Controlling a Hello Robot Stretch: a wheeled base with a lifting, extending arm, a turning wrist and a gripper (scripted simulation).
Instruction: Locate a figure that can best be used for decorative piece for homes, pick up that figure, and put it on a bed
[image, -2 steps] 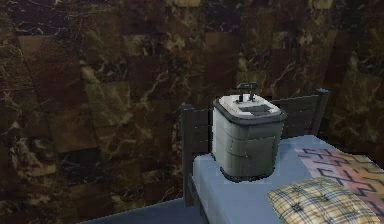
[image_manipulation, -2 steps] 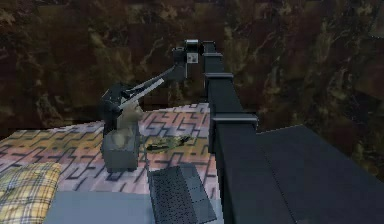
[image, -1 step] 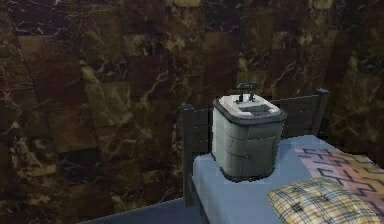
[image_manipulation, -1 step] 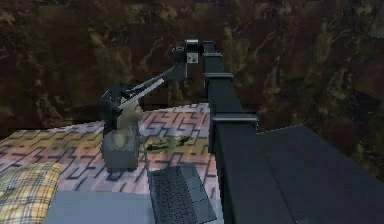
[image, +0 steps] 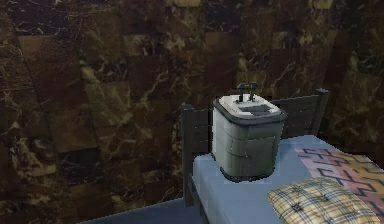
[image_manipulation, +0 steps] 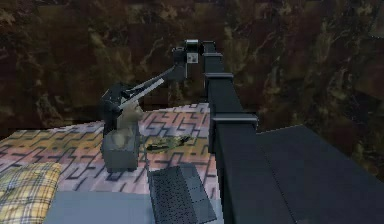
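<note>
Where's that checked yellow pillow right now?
The pillow lies on the bed at the forward view's bottom right, beside the patterned blanket; it's also at the arm side view's bottom left.

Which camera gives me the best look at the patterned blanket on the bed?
The arm side view: there the patterned blanket stretches across the picture's middle, beyond the plaid pillow and the laptop. The forward view catches a smaller patch of it at its right edge, above the pillow.

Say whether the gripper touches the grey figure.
Cannot tell: in the arm side view the gripper overlaps the grey figure, hiding any contact or gap.
</note>
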